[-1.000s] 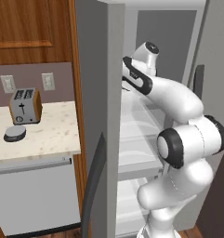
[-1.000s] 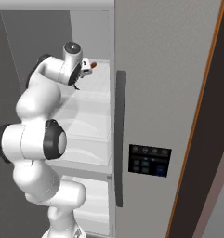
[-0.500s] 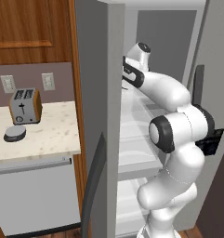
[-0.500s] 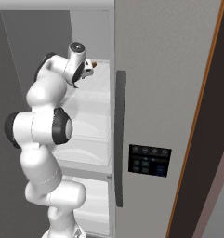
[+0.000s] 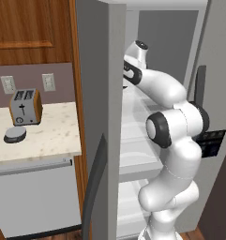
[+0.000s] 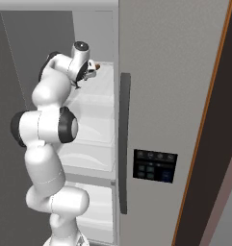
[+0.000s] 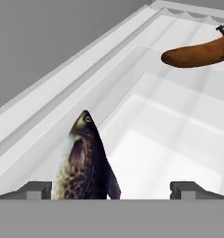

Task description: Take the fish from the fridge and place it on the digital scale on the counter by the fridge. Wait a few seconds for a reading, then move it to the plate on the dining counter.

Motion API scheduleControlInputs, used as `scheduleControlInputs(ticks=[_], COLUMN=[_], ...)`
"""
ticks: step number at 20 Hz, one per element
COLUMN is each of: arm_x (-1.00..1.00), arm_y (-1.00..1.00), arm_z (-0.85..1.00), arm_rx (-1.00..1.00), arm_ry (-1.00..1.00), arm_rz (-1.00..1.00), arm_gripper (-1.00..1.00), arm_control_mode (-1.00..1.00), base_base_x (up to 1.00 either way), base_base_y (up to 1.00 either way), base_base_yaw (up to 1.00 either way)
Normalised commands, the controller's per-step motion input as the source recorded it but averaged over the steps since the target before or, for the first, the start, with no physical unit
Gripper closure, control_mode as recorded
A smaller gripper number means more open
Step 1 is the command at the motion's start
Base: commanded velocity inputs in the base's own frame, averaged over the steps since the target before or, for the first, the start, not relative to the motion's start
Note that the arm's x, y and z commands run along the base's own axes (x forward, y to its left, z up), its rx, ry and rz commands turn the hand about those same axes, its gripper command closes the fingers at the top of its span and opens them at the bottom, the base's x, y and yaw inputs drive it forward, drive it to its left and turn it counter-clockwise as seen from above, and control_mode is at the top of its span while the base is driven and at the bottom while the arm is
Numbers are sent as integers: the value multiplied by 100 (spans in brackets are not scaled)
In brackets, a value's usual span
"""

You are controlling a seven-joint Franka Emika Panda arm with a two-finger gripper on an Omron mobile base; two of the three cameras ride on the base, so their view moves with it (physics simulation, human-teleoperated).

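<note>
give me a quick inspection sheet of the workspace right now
surface: white fridge shelf, bare around the fish
job's things: fish lies on the shelf, head pointing away from the hand; fridge door open; digital scale on the counter, nothing on it
clutter: brown elongated food item further back on the shelf; toaster behind the scale
grippers: hand open, fish just inside its left tip, not gripped
cables: nothing seen
surroundings: wall outlets, wooden cabinet

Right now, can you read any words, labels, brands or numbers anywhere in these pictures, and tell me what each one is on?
None can be read.
Fridge door panel: small pale marks, too blurred to read.
Toaster: a dark front mark, no legible text.
Scale: no readout visible.
</note>
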Motion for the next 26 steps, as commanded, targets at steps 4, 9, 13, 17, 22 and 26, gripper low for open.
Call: scheduleControlInputs(ticks=[4,9,13,17,22,26], arm_x=[-10,-17,0,0,2,1], arm_y=[11,14,13,12,12,9], arm_z=[-21,-15,-3,-1,-11,-22], arm_rx=[0,0,0,0,0,0], arm_ry=[0,0,0,0,0,0], arm_rz=[1,1,0,0,0,0], arm_gripper=[-100,-100,-100,-100,100,100], arm_control_mode=[-100,-100,-100,-100,-100,-100], base_base_x=[0,0,0,0,0,0], base_base_y=[0,0,0,0,0,0], base_base_yaw=[0,0,0,0,0,0])
